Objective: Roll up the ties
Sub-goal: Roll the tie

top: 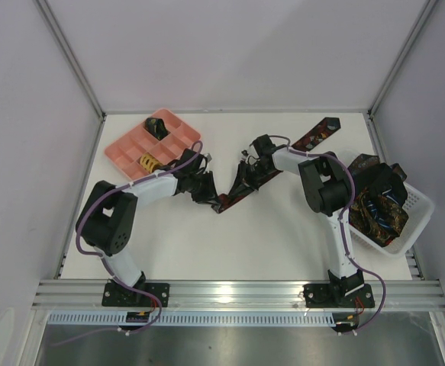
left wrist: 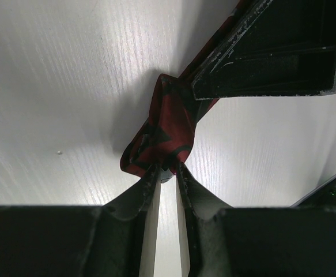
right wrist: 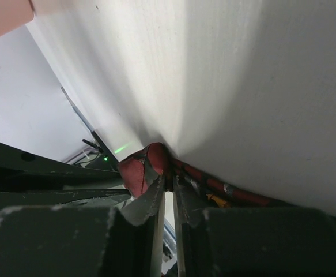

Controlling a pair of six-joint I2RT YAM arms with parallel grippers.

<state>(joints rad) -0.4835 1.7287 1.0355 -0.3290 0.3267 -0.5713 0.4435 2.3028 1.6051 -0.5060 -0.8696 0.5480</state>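
Red tie (left wrist: pixel 166 124): L tool (left wrist: pixel 166 172) nips, R tool (right wrist: pixel 166 180) occludes

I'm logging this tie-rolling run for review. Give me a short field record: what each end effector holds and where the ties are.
tie in work: dark red-patterned tie, lying across the table, bunched between the arms
left end effector: shut on that tie
right end effector: shut on the same tie
pink tray: dark rolled tie and yellow rolled tie, separate compartments
white basket: loose ties heaped inside
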